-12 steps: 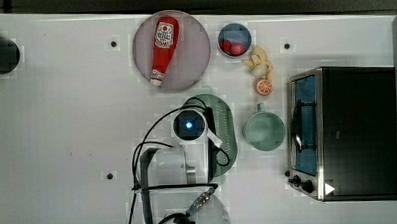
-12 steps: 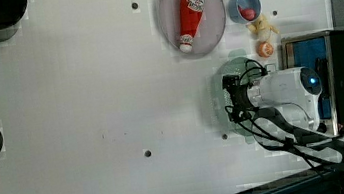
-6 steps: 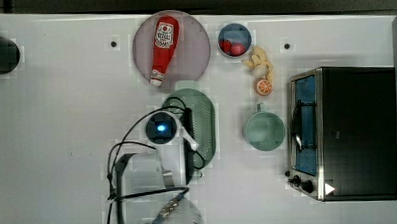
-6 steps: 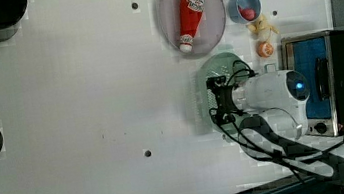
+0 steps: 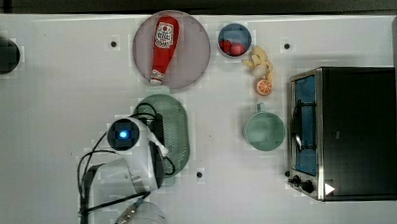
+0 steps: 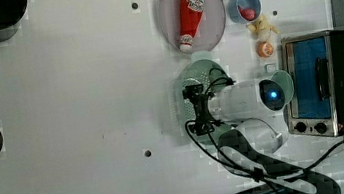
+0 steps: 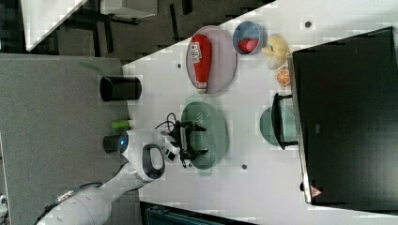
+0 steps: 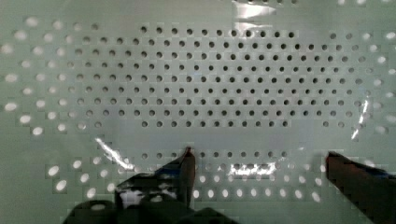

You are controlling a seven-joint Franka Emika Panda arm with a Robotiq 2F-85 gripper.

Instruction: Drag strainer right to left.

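On the white tabletop (image 5: 61, 97), the largest thing is the black-and-steel toaster oven (image 5: 345, 134), at three o'clock in the top view. At twelve o'clock lies the round grey plate (image 5: 194, 57) bearing a red plastic ketchup bottle (image 5: 163, 45). Just below the plate, slightly towards seven o'clock of centre, sits the pale sage-green oblong perforated plastic strainer (image 5: 177, 127), well apart from the round pale-green mug (image 5: 264, 131) beside the oven. The white arm's gripper (image 7: 190, 139) reaches down into the strainer, its jaws spread wide apart across the basin and clamped on nothing; the wrist view shows both black fingertips (image 8: 187, 163) just above or against the perforated floor, and I cannot tell which. Smaller still are the blue bowl (image 5: 234, 39) with red pieces in it and the orange slice (image 5: 263, 86) at one o'clock. The likely risk in further dragging: the fingers ride up the sloped wall and slip out, or the strainer pivots and swings into the plate.
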